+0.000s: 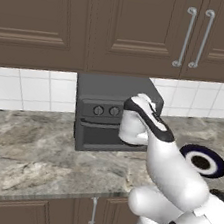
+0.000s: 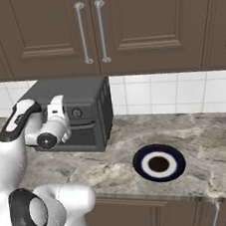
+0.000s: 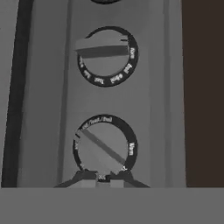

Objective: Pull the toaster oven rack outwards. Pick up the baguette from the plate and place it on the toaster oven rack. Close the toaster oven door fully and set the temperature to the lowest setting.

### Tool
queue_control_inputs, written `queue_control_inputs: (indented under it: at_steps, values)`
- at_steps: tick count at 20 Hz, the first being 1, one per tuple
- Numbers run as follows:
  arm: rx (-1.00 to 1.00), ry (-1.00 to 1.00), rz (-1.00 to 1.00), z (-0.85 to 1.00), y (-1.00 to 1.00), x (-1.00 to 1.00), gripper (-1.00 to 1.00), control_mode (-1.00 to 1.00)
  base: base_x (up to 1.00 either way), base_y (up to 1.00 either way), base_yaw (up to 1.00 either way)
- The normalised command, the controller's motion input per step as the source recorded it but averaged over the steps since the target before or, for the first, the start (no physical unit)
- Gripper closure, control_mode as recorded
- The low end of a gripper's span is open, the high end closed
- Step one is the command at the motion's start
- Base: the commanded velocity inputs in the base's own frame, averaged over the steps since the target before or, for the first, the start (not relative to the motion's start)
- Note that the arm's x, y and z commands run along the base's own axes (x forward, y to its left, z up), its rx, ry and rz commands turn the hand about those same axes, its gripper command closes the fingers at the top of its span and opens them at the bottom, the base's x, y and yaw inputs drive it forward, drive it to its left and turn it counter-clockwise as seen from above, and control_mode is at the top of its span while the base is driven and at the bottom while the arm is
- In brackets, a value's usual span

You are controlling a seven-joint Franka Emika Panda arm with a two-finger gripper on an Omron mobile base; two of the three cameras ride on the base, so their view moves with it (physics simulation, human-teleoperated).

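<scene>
The toaster oven (image 1: 114, 115) is sitting on the marble counter (image 1: 28, 147) against the tiled wall, with the toaster oven door (image 1: 100, 135) standing shut below the knob row. The gripper (image 3: 103, 178) is pressing up to the control panel, its fingertips (image 3: 85, 177) drawn nearly together at the lower edge of a round knob (image 3: 104, 146), with a second knob (image 3: 107, 56) lying beyond it. To the right, well apart from the oven, the plate (image 2: 159, 163) is resting bare on the counter.

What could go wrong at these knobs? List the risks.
1. The claw, nearly shut, sits at the rim of the nearer knob; it may slip off the ridge.
2. Another knob sits close by; it may turn the wrong one.
3. The plate looks bare; the baguette's placement is unconfirmed.
</scene>
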Motion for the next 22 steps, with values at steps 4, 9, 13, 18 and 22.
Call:
queue_control_inputs:
  at_steps: [4,9,13,18,22]
  values:
    - [0.0,-0.03,0.3,-0.09,0.5,0.56,1.0,-1.0,0.0,0.0,0.0]
    - [0.0,0.0,0.35,-0.26,0.36,0.77,1.0,-1.0,0.0,0.0,0.0]
    - [0.0,-0.01,0.42,-0.26,0.17,0.75,1.0,-1.0,0.0,0.0,0.0]
    - [-0.01,-0.01,0.56,-0.17,0.03,0.51,1.0,-1.0,0.0,0.0,0.0]
    - [-0.1,0.03,0.73,-0.19,0.0,0.5,1.0,-1.0,0.0,0.0,0.0]
